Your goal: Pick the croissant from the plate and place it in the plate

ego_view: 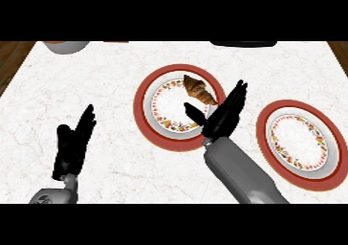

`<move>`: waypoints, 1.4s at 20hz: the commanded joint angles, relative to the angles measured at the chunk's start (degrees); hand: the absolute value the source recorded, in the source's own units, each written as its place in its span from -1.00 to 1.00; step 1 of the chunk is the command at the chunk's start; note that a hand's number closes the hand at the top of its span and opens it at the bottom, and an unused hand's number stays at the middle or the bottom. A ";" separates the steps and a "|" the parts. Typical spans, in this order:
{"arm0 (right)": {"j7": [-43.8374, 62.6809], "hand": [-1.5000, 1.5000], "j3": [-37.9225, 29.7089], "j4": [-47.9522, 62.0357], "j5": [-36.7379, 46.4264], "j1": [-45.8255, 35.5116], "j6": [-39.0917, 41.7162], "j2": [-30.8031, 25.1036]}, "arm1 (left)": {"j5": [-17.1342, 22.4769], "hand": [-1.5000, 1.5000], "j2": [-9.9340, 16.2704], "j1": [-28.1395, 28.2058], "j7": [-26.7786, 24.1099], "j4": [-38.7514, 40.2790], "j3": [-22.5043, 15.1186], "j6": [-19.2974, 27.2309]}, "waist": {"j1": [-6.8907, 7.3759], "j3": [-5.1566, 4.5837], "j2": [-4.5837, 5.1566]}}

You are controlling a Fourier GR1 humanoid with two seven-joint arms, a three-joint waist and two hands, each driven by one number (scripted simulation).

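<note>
A brown croissant (198, 89) lies on the upper right part of a red-rimmed patterned plate (145, 112) in the middle of the marble counter. My right hand (221, 117) hovers over that plate's right side, fingers straight and open, thumb spread toward the plate's centre, just below and right of the croissant and holding nothing. A second red-rimmed plate (301, 143) with nothing on it sits to the right. My left hand (72, 141) rests open at the lower left, fingers up.
A grey bowl (65, 46) shows at the counter's top left edge and a dark object (244, 44) at the top right. Brown wooden floor (7, 62) borders the counter on both sides.
</note>
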 commanded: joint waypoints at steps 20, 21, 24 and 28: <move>8.36 -1.00 -4.36 -25.98 20.55 25.81 6.19 0.05 | -0.80 0.00 -1.38 0.72 1.05 -1.07 0.60 0.53 | -1.71 0.00 -0.34; 8.38 -1.00 -5.43 -25.56 22.31 27.76 5.37 0.05 | -0.59 0.00 -0.61 0.02 0.22 0.31 1.89 0.34 | -1.68 0.01 -0.18; 8.40 -1.00 -7.27 -25.72 22.63 30.70 4.45 0.05 | 0.90 0.00 1.15 3.00 -0.85 -1.22 2.64 -2.09 | -1.35 0.02 -0.14; 8.40 -1.00 -7.09 -27.66 25.35 33.89 3.04 0.05 | 0.32 0.00 0.23 0.65 2.43 -2.70 1.96 -1.29 | -1.47 0.05 -0.08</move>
